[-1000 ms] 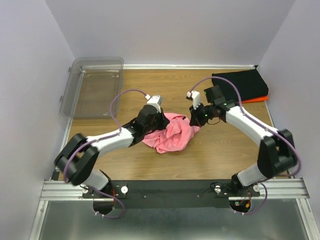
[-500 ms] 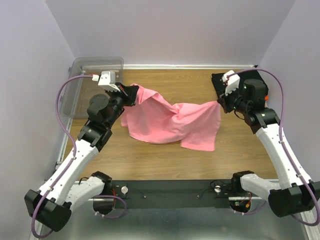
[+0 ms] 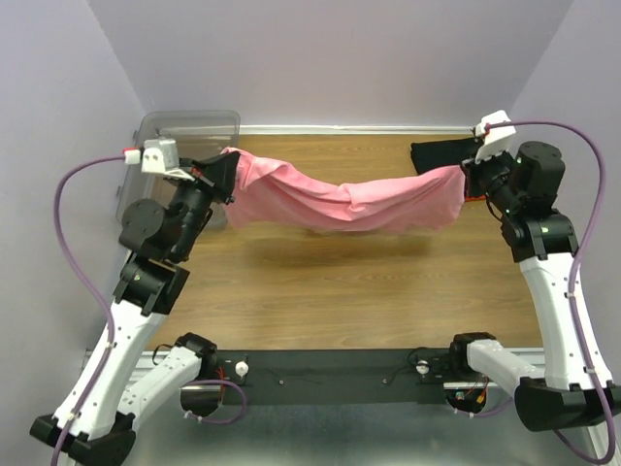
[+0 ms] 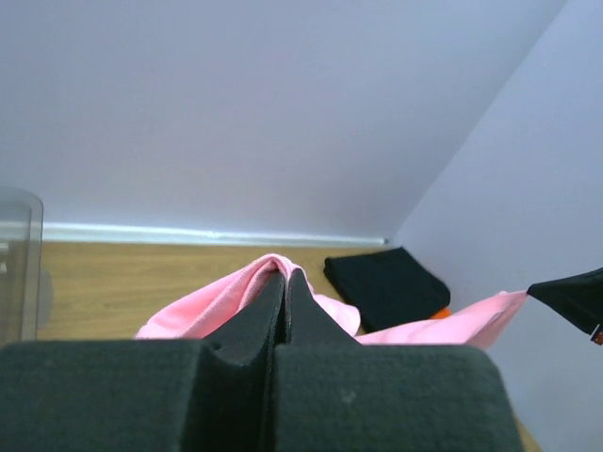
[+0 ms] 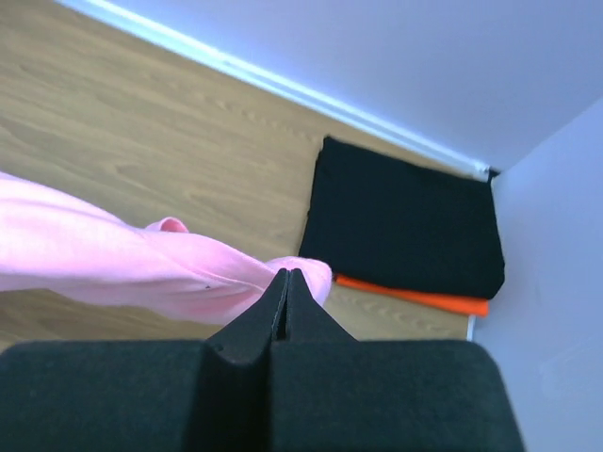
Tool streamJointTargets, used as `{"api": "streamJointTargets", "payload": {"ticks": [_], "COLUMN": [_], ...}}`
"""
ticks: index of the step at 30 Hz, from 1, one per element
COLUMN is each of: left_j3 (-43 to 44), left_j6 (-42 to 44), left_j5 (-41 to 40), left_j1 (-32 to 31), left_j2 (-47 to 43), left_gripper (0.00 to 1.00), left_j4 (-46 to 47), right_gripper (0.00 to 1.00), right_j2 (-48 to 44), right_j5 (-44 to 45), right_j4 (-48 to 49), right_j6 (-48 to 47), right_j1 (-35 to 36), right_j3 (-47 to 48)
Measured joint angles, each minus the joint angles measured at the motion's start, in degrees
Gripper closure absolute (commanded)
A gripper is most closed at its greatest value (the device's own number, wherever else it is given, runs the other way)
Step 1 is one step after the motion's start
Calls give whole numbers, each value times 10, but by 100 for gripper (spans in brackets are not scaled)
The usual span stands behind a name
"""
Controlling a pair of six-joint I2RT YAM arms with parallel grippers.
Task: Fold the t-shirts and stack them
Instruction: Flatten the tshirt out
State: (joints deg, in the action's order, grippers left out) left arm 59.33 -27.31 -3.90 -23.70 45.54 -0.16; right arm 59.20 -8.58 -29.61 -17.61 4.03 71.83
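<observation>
The pink t-shirt (image 3: 344, 202) hangs stretched in the air between both arms, sagging in the middle above the wooden table (image 3: 320, 291). My left gripper (image 3: 225, 175) is shut on its left end, seen in the left wrist view (image 4: 283, 276) with pink cloth (image 4: 203, 306) pinched at the tips. My right gripper (image 3: 470, 173) is shut on its right end, seen in the right wrist view (image 5: 287, 276) with pink cloth (image 5: 113, 264). The folded black t-shirt (image 5: 405, 221) lies on the folded orange one (image 5: 415, 295) at the back right corner.
A clear plastic bin (image 3: 170, 131) stands at the back left, just behind my left wrist. Lilac walls close in the table at the back and both sides. The black stack also shows in the left wrist view (image 4: 386, 282).
Both arms have risen and spread apart, lifting the pink shirt off the table and pulling it from a loose drape into a taut band in the air.
</observation>
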Motion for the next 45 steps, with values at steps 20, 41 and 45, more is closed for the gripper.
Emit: {"api": "streamJointTargets", "payload": {"ticks": [20, 41, 45], "left_j3": [-243, -345, -344], "left_j6": [-165, -169, -169], "left_j5": [301, 236, 239], "left_j1": [0, 0, 0], "left_j2": [-369, -171, -154], "left_gripper": [18, 21, 21], "left_j4": [-262, -131, -113], "right_gripper": [4, 37, 69], "right_j2": [-140, 322, 369], "right_j5": [-109, -227, -213], "right_j4": [-337, -86, -79], "right_j6": [-318, -57, -50], "right_j1": [0, 20, 56], "right_j3": [-150, -118, -124]}}
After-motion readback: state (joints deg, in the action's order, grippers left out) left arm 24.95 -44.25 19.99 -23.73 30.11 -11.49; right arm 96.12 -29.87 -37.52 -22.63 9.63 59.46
